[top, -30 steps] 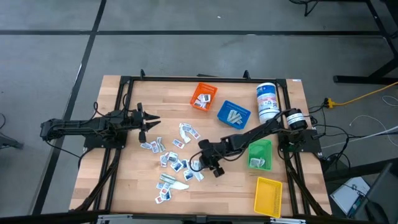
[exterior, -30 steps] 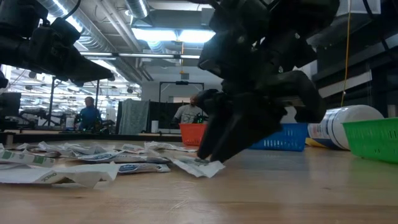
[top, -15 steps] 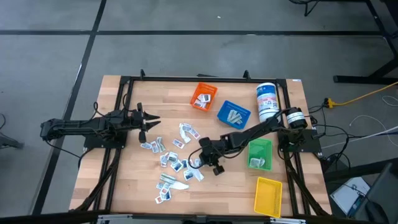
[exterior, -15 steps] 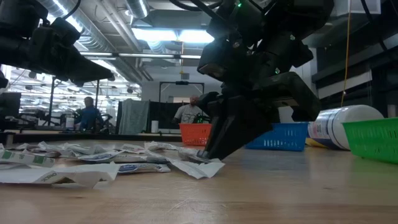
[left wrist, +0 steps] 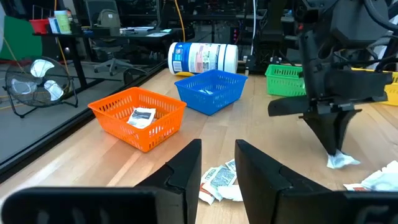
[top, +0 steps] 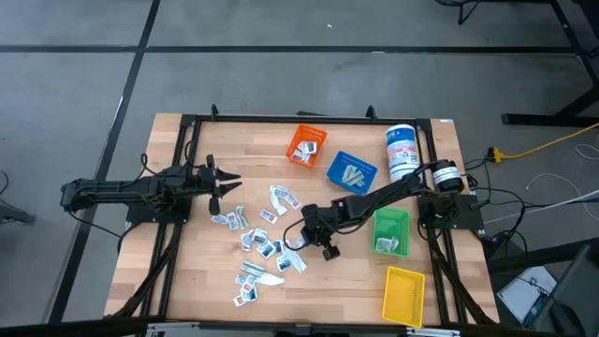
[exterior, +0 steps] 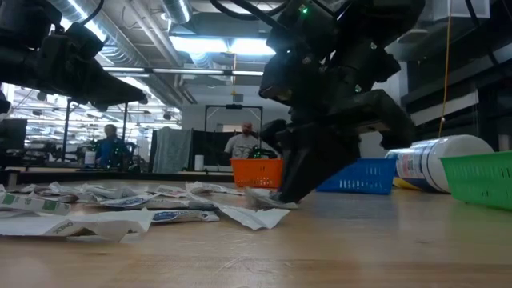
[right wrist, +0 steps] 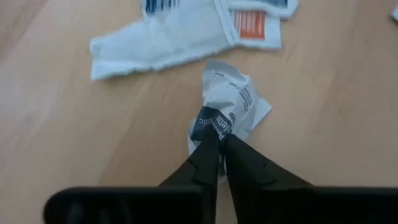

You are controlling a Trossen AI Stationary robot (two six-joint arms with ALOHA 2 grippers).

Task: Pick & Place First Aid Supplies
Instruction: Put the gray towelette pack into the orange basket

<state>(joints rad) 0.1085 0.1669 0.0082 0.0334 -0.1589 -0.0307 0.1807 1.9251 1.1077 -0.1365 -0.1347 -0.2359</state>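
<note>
On a wooden desk point(top: 187, 271) in a workshop, the right gripper point(right wrist: 217, 146) pinches a crumpled white packet point(right wrist: 229, 106) at the edge of the scattered first aid supplies point(top: 257, 245), low on the wood, likely to lift it toward a bin. The green bin point(top: 391, 232) sits nearest, with orange point(top: 305, 144), blue point(top: 351, 171) and yellow point(top: 403, 295) bins and a toppled canister point(top: 402, 152) around; the left gripper point(top: 225, 183) waits apart, fingers parted.

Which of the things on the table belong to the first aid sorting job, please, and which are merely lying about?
Part of the job:
- scattered packets
- crumpled packet, pinched by the right hand
- orange bin, blue bin, green bin, yellow bin

Lying about:
- white canister, on its side
- left hand, idle above the table
</note>
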